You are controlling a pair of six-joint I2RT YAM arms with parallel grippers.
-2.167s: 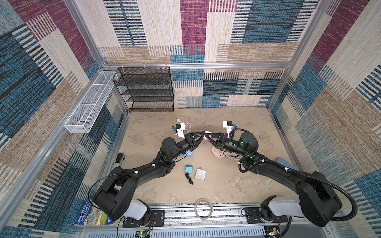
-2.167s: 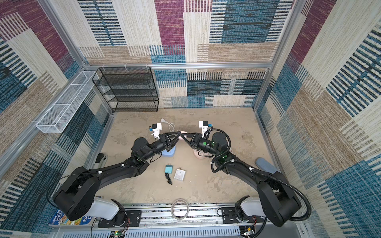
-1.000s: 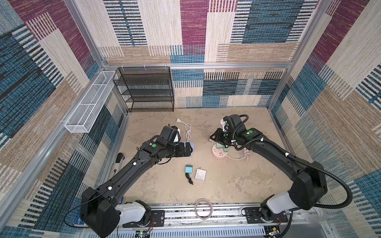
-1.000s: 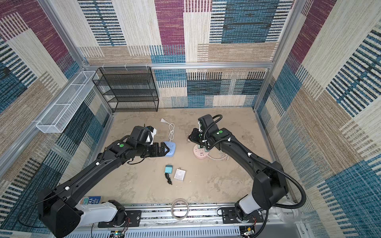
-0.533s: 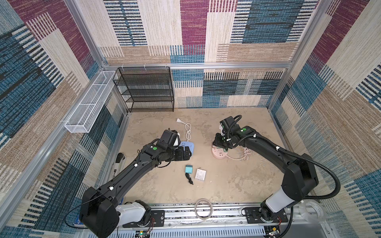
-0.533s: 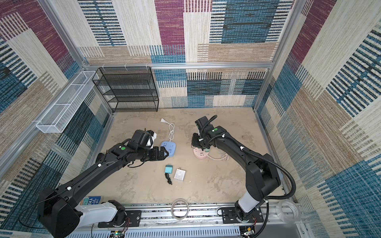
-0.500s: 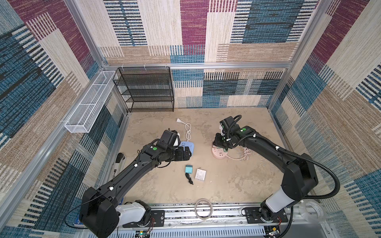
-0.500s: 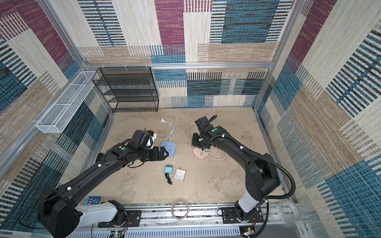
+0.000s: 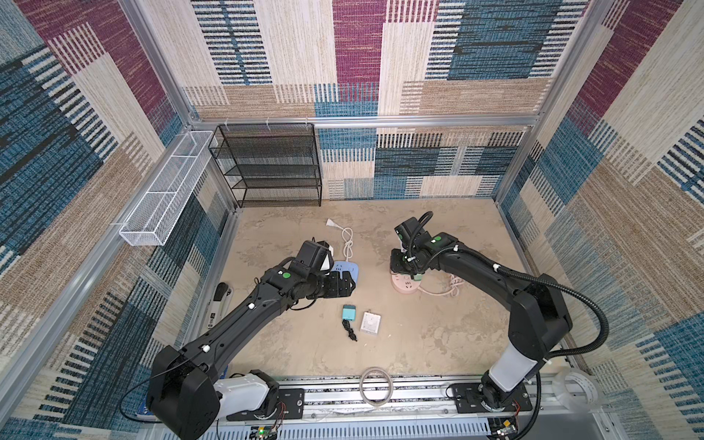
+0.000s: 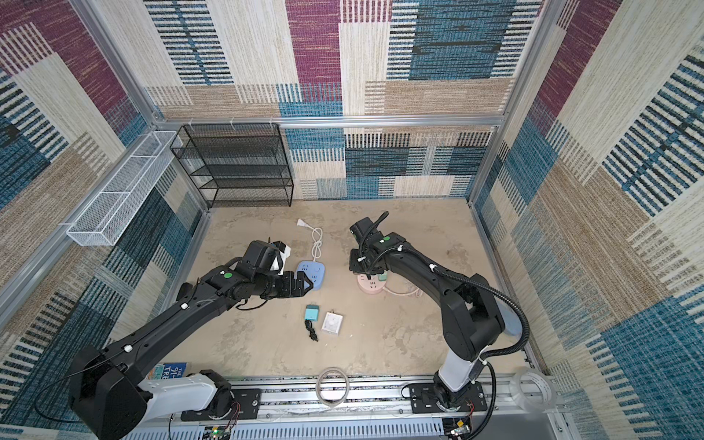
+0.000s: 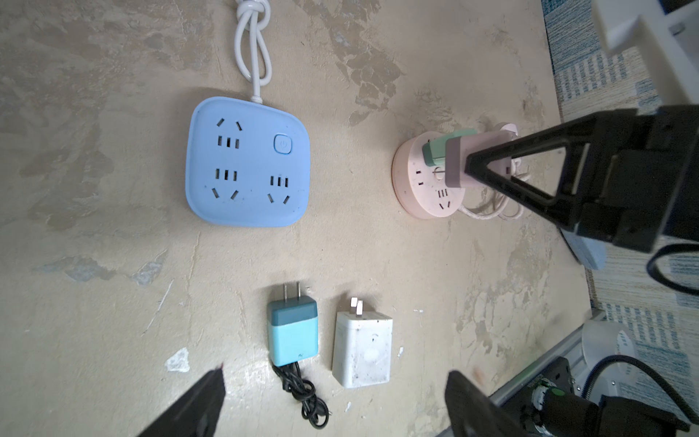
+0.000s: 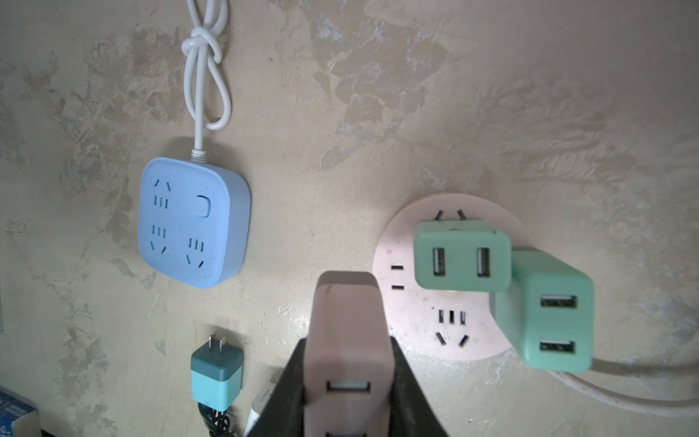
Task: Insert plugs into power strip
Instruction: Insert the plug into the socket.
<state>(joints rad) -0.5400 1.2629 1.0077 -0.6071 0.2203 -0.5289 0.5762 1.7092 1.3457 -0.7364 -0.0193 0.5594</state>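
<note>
The right claw (image 12: 348, 382) is clenched on the pink plug (image 12: 346, 325), its black fingers (image 12: 410, 382) pressed against the plug's two flat sides, and a USB port on the plug's back end faces the wrist camera. In both top views this claw (image 9: 407, 268) (image 10: 367, 271) points down over the round pink power strip (image 12: 416, 321). The plug hangs at the strip's edge on the side toward the blue power strip (image 12: 193, 223); whether its prongs have reached a slot cannot be told. Just past the claw's tips, a mint green plug (image 12: 461, 257) stands on the round strip's face. A second mint green plug (image 12: 548, 310) stands at the strip's rim, touching the first, and each shows two USB ports

The left claw (image 11: 334, 382) is released, its fingers (image 11: 204, 401) spread wide with nothing between them, and it hangs above the bench (image 11: 94, 283). Below it, framed between those spread fingers in its wrist view, the teal plug (image 11: 291, 333) and the white plug (image 11: 361, 348) lie flat on the bench. They are side by side and just apart, prongs pointing away from the claw toward the blue strip. The teal plug's black cord (image 11: 302, 397) is bundled at the end nearest the claw. Beyond the two plugs lies the blue strip, and its white cord (image 11: 251, 49) is knotted on the far side
</note>
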